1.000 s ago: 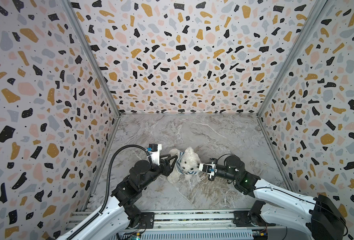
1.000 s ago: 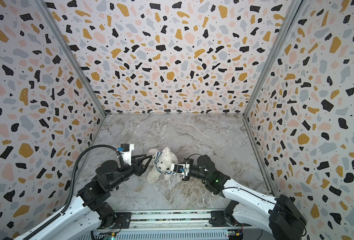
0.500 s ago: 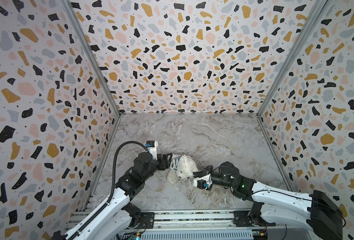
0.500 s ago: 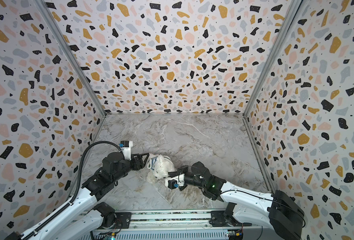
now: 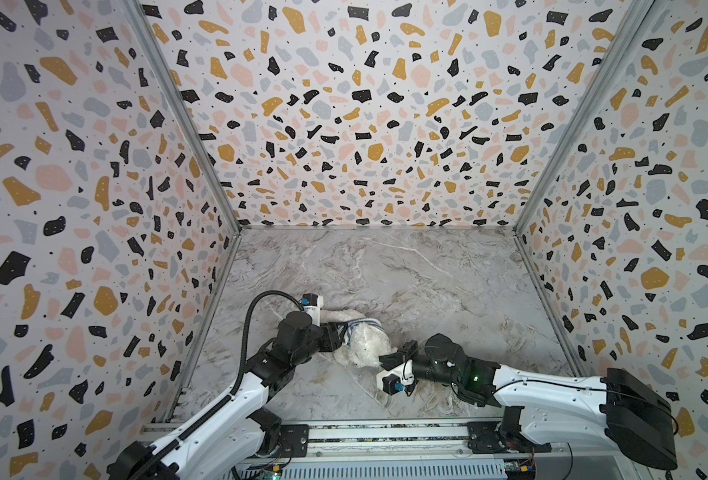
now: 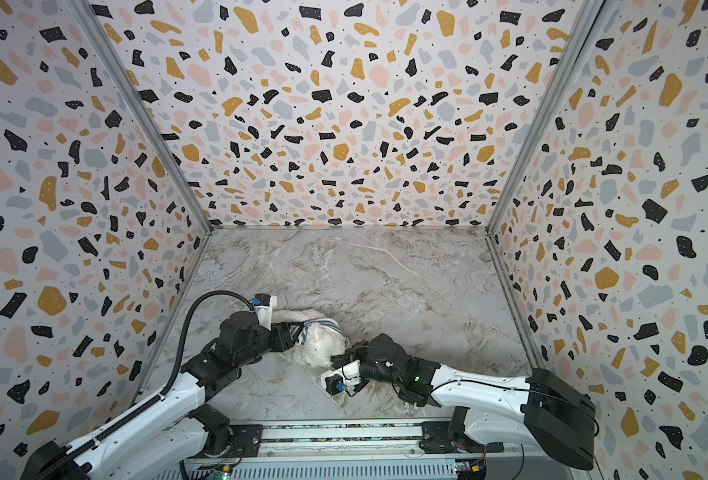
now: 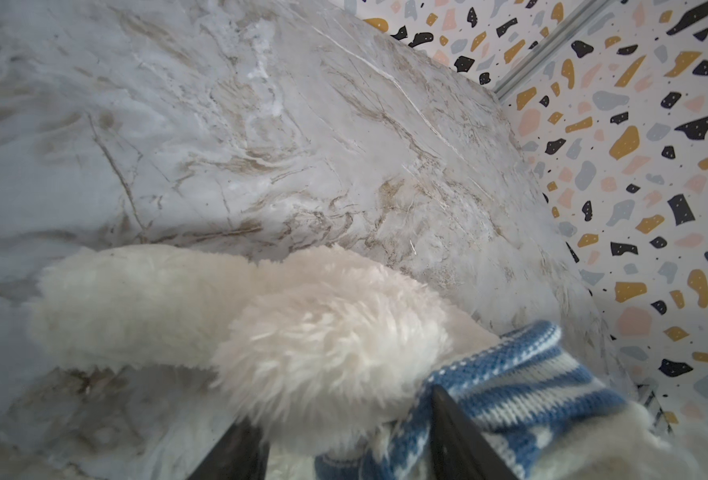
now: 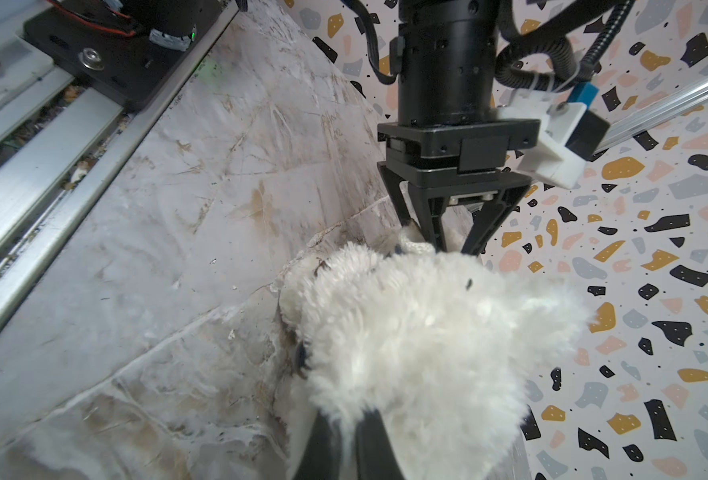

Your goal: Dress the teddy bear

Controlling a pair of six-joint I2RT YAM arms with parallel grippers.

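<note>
On veined marble (image 5: pixel 385 270), fluffy white teddy bear (image 5: pixel 366 347), blue-striped knit shirt (image 5: pixel 360 322).

Marble-look tabletop (image 5: pixel 406 270) w/ white teddy bear (image 5: pixel 366 347), front-centre.

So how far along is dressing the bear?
Partly done: the striped shirt is on the teddy bear but bunched in a narrow band. In hand: right end effector shut on its fur; left end effector, jaws apart, at the shirt's hem. Left: probably spreading the shirt over the body; sleeves can't be judged.
</note>
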